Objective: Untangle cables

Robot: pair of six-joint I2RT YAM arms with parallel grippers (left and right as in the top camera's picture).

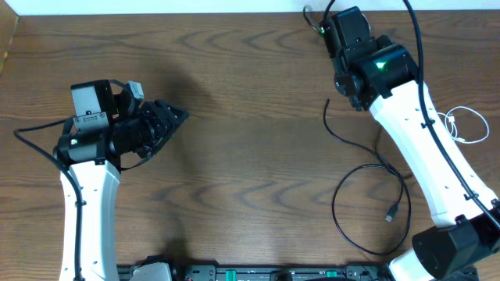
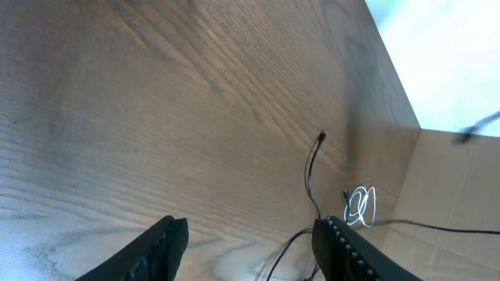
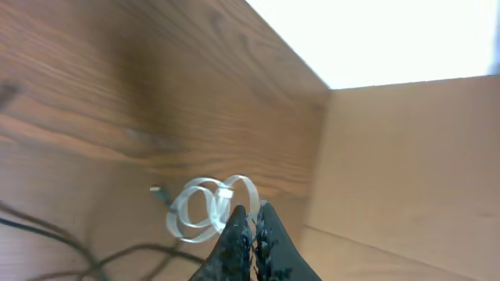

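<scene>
A thin black cable (image 1: 334, 204) lies in a loose loop on the right half of the wooden table, with a plug end (image 1: 391, 215) inside the loop. Its other end (image 2: 321, 138) points up the table. A small white cable coil (image 1: 465, 125) rests at the right edge; it also shows as the coil (image 2: 361, 207) and the coil (image 3: 205, 211). My left gripper (image 1: 176, 117) hovers far to the left, open (image 2: 250, 225), nothing between its fingers. My right gripper (image 3: 252, 207) is shut and holds nothing. The white coil lies beyond its tips. From overhead its fingers are hidden under the raised arm.
A cardboard wall (image 2: 449, 183) stands along the table's right end, just behind the white coil, and shows as the wall (image 3: 406, 172) too. The right arm (image 1: 414, 140) reaches over part of the black cable. Its own thick black cable (image 1: 422, 70) runs along it.
</scene>
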